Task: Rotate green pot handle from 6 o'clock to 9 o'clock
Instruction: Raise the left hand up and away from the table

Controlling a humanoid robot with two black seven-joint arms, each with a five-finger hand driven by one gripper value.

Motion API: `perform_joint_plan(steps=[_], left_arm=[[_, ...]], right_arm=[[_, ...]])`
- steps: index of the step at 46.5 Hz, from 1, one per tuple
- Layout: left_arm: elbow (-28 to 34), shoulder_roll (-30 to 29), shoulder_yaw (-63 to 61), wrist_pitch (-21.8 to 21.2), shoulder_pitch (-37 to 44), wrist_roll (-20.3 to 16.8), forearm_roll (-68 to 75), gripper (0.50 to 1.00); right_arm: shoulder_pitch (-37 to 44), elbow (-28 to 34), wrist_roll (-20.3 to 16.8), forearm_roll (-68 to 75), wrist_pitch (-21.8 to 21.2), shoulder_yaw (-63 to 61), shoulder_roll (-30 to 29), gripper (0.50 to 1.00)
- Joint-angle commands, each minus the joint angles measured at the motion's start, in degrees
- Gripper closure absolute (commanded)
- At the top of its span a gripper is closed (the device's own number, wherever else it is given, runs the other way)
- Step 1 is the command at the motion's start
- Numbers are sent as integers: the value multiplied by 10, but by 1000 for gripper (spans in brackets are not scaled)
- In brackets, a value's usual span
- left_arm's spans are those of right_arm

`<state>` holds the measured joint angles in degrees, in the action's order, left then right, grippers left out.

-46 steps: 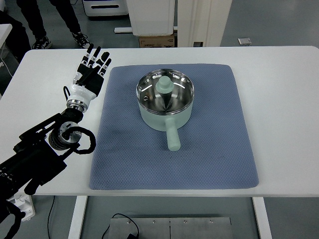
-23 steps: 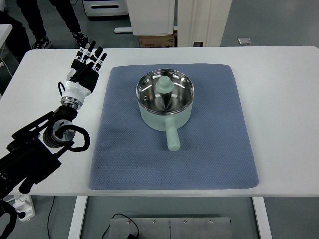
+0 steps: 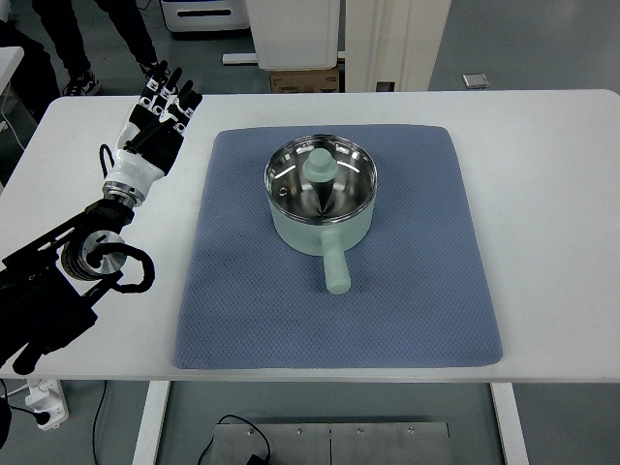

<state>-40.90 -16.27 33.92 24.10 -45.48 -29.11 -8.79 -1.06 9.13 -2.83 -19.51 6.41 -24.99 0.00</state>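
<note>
A pale green pot [image 3: 321,197] with a glass lid and a green knob stands on the blue mat [image 3: 426,291]. Its handle [image 3: 334,265] points toward the near edge, roughly six o'clock. My left hand [image 3: 157,111] is far to the left of the pot, over the white table near its back left corner, fingers spread and holding nothing. The left arm [image 3: 68,281] runs down to the lower left edge. No right arm shows.
The white table [image 3: 552,174] extends around the mat. Behind the table stand a person's legs [image 3: 107,39] at the upper left, a white cabinet base and a cardboard box [image 3: 305,77].
My left hand has drawn back to the left and away from the pot, toward the table's back left corner. The pot and handle have not moved.
</note>
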Motion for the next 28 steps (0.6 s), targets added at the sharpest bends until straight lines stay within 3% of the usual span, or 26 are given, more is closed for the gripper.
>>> perform_joint_plan(steps=[1, 12, 28], left_arm=[[-29, -24, -1, 5, -5, 0, 1, 500], [-100, -76, 1, 3, -22, 0, 74, 500], [-153, -98, 22, -5, -61, 0, 230, 500]], right_arm=[[0, 0, 0, 0, 0, 0, 0, 500], [0, 0, 0, 0, 0, 0, 0, 500], [0, 0, 0, 0, 0, 0, 0, 500]])
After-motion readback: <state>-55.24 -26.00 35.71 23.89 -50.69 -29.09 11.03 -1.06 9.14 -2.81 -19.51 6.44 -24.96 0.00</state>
